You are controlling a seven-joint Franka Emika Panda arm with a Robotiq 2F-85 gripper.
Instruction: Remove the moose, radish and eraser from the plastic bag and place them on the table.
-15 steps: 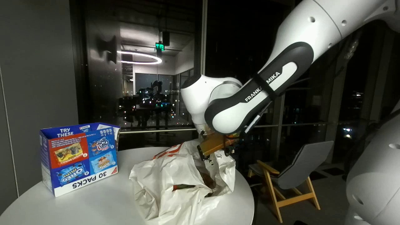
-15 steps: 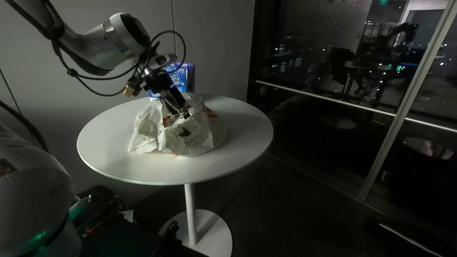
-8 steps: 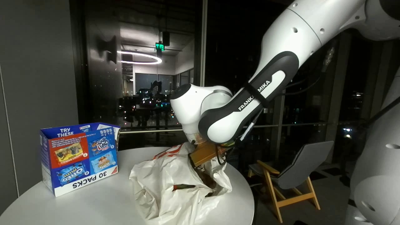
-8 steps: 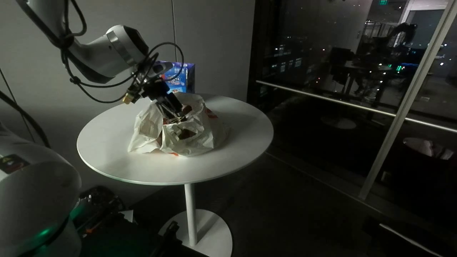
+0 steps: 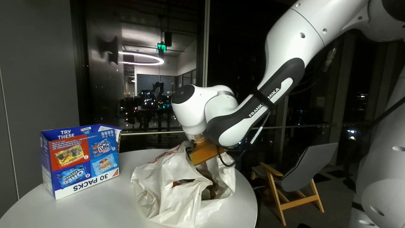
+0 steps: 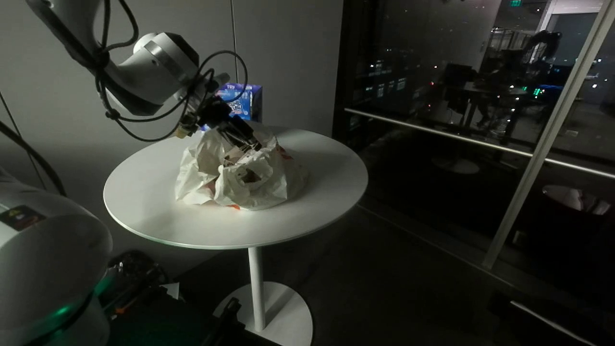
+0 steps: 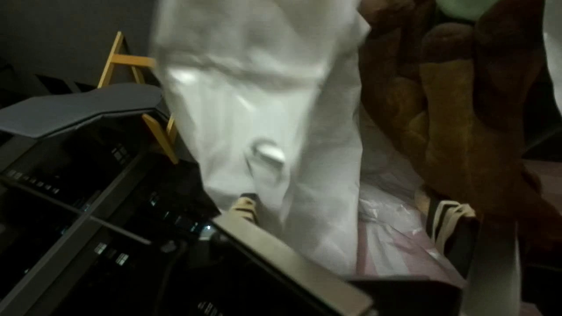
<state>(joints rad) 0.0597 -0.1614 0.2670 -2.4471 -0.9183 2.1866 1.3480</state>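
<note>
The moose lies inside the bag, which sits on the table. At the bag's mouth the hand has its fingers spread apart and grips nothing; a wall of the bag shows between them. Whether the finger nearer the moose touches it, I cannot tell.

The moose looks like plush, so it should be light, soft and hard to damage, squashing under a pinch rather than slipping. A limb or the thick of the body seems the best hold, taken without a fold of the bag, since thin plastic would likely come along.

The radish and the eraser I cannot pick out. A pale green thing is cut off at the top of the wrist view, too little showing to name. In both exterior views the bag hides most of its contents.
</note>
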